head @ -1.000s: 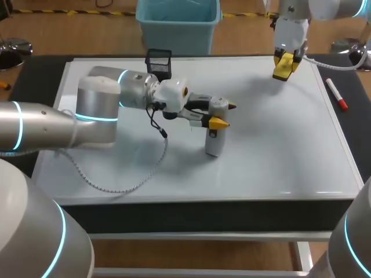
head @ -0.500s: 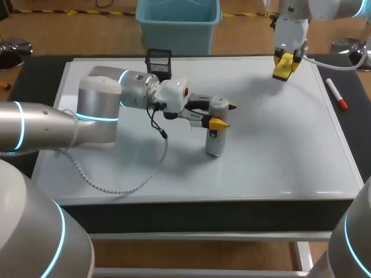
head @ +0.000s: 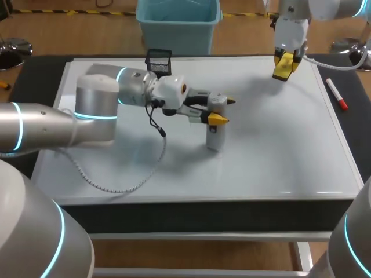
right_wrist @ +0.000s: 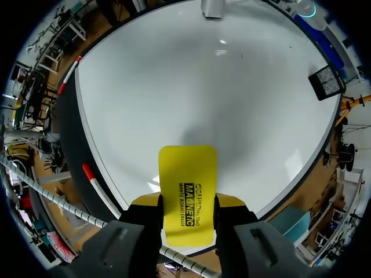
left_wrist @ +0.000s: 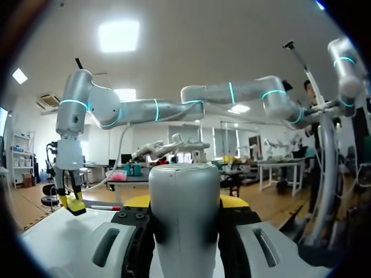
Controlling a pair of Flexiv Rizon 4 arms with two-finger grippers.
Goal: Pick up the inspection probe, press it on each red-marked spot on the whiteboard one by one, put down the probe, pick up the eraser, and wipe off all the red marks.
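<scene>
Head: L gripper (head: 222,110) is clamping the grey inspection probe (head: 213,136) side-on. The probe is standing upright mid-whiteboard (head: 278,150), base just lifted off the board. R gripper (head: 285,61) is holding the yellow eraser (head: 283,70) above the far-right part. Risk: a hard press is likely tilting or skidding the probe.
L wrist: probe (left_wrist: 184,231) is filling the fingers and hiding the contact spot.
R wrist: eraser (right_wrist: 187,191) is pinched betw. both fingers. No red marks are showing anywhere.
</scene>
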